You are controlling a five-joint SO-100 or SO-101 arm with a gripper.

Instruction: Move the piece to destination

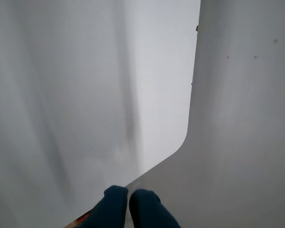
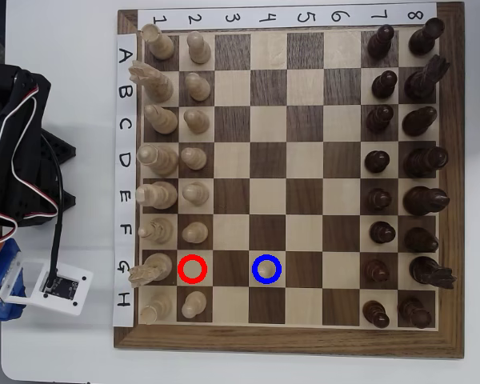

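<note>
In the overhead view the piece, a small pale pawn seen from the top, stands inside the blue ring that marks the destination on square G4. The red-ringed square at G2 holds nothing. The arm rests on the white table left of the board, far from the piece. In the wrist view my gripper shows two dark blue fingertips pressed together with nothing between them, over bare white surface. The board is out of the wrist view.
The wooden chessboard carries pale pieces in its two left columns and dark pieces in its two right columns. A white camera module sits beside the board's lower left corner. The white table's edge crosses the wrist view.
</note>
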